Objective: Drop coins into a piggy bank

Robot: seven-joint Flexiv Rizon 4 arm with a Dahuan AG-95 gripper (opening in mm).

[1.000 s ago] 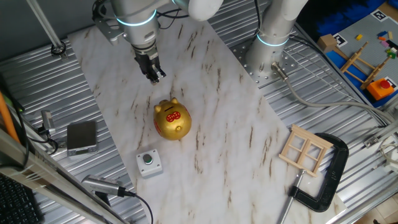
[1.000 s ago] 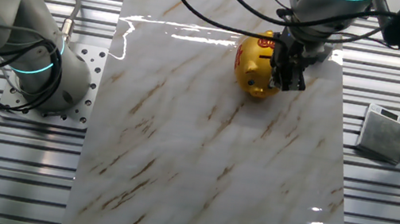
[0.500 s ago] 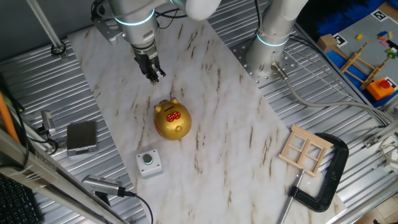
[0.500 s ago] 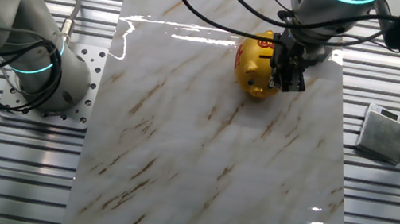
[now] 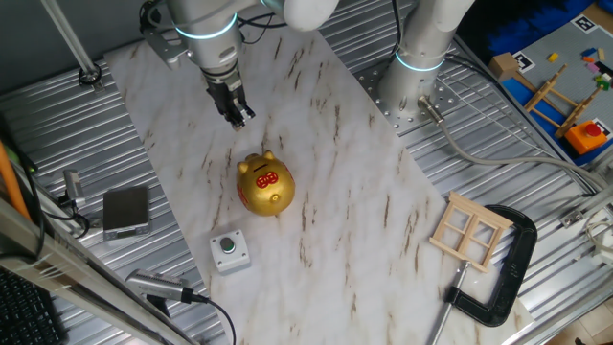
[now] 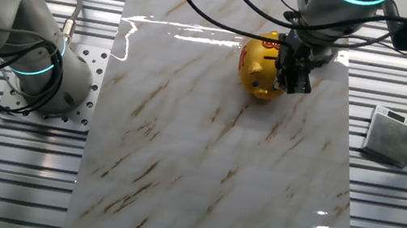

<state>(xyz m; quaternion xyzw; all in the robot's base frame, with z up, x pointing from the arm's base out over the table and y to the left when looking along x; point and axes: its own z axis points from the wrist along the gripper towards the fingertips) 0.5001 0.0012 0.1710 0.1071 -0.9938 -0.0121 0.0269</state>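
The shiny gold piggy bank [image 5: 265,185] with red markings stands near the middle of the marble board [image 5: 345,182], dark slot on top. It also shows in the other fixed view [image 6: 258,67]. My gripper [image 5: 239,118] points down and hovers above the board, behind and slightly left of the pig, clear of it. Its fingers are close together with a small pale edge at the tips that looks like a coin. In the other fixed view the gripper [image 6: 295,83] overlaps the pig's right side.
A small grey box with a green button [image 5: 229,251] sits in front of the pig. A flat grey device [image 5: 125,211] lies left of the board. A wooden window frame [image 5: 469,230] and black clamp [image 5: 508,278] lie at right. A second arm's base [image 5: 414,72] stands behind.
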